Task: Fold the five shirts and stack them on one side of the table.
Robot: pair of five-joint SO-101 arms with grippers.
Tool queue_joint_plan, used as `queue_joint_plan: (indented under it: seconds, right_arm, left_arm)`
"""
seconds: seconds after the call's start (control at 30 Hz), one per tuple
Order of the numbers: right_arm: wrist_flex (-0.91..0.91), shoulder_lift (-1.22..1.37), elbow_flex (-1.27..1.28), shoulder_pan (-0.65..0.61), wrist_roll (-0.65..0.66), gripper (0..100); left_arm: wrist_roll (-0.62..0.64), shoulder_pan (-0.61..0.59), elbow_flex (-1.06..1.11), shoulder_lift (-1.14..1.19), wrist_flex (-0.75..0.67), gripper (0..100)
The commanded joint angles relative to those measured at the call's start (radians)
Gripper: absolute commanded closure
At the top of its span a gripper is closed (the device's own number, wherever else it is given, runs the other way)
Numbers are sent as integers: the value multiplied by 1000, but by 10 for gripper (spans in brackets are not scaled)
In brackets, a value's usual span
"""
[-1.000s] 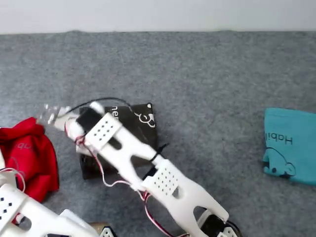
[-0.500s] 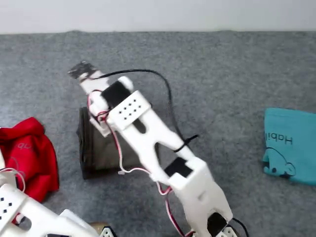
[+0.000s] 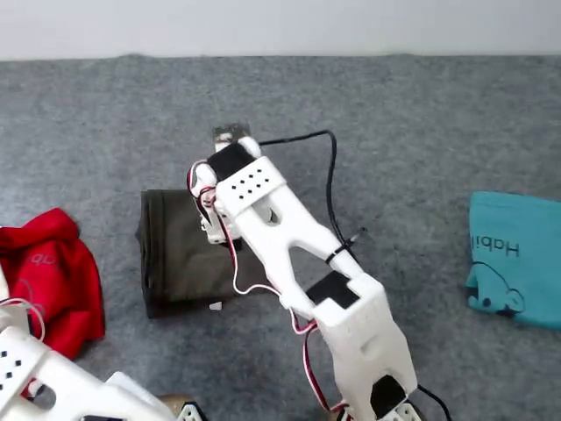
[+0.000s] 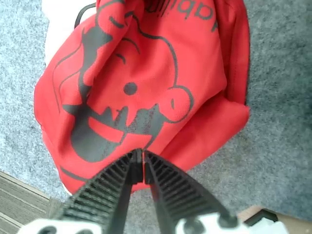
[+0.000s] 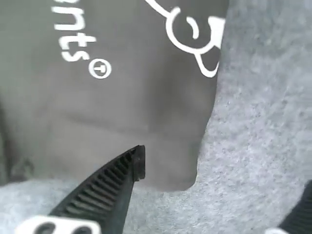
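In the high view, a dark olive shirt (image 3: 175, 259), folded to a rectangle, is laid left of centre on the grey, felt-like table (image 3: 412, 114) and is partly covered by the white right arm (image 3: 289, 237). A crumpled red shirt (image 3: 48, 272) is seen at the left edge, and a folded teal shirt (image 3: 513, 259) at the right edge.

In the left wrist view, the left gripper (image 4: 142, 155) is shown with its ribbed black jaws pressed together over the red shirt's black cartoon print. No cloth is pinched.

In the right wrist view, the right gripper (image 5: 214, 190) is spread wide above the dark olive shirt's rounded corner.
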Motion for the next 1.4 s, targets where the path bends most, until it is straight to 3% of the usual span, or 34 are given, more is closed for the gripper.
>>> queue_joint_plan:
  seconds: [0.0, 0.3, 0.7, 0.87, 1.13, 1.37]
  right_arm:
    - [-5, 31, -6, -1, -32, 513]
    - [-186, 185, -6, -12, -26, 578]
    - [-124, 314, -6, -28, -14, 805]
    - [-124, 315, -6, -25, 55, 996]
    - [36, 277, -3, 21, 212, 990]
    - [38, 67, 72, 226, 500, 990]
  left_arm:
    - [2, -2, -2, -17, -8, 985]
    - [2, -2, 4, -17, -9, 985]
    - [0, -2, 22, -17, -11, 985]
    - [0, -2, 24, -17, -11, 985]
    - [0, -2, 22, -17, -11, 985]
    - [0, -2, 22, -17, -11, 985]
